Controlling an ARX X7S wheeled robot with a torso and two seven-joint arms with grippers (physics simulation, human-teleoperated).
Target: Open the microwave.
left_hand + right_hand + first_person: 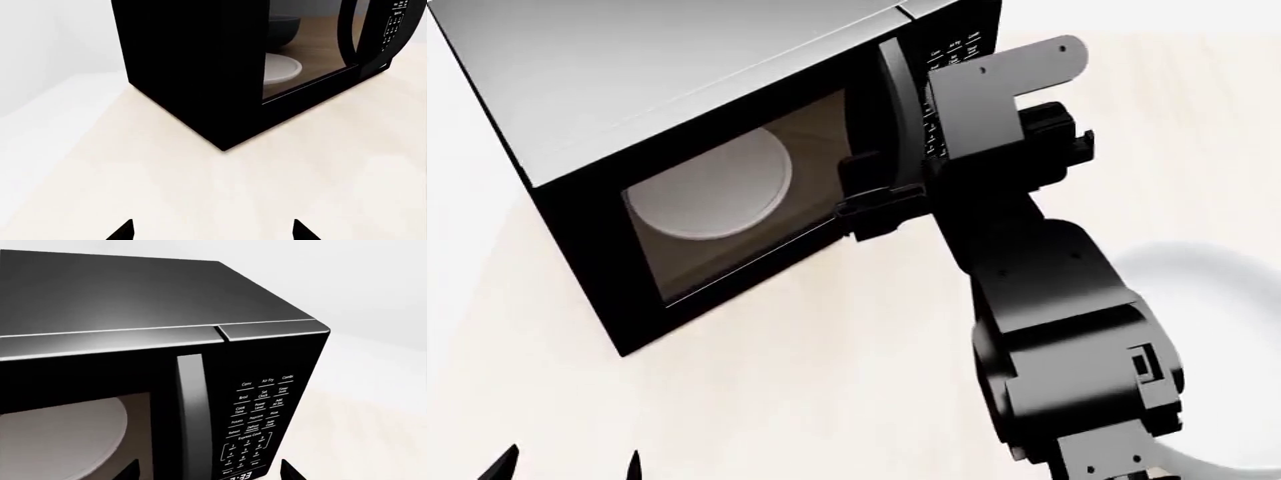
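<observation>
Right arm [1054,330] extended forward and up across the head view, wrist bracket uppermost, black forearm links trailing back below the claw. Right claw [874,200] turned sideways off the wrist, its dark fingers [868,175] stacked one above the other; gap between them not resolvable. Left claw [567,468] low and well apart from the right one, two fingertips [127,231] spread wide, nothing between them.

I see bright, even, sharp renders; soft sheen streaks the microwave [133,295] top, its side nearly pure black
</observation>
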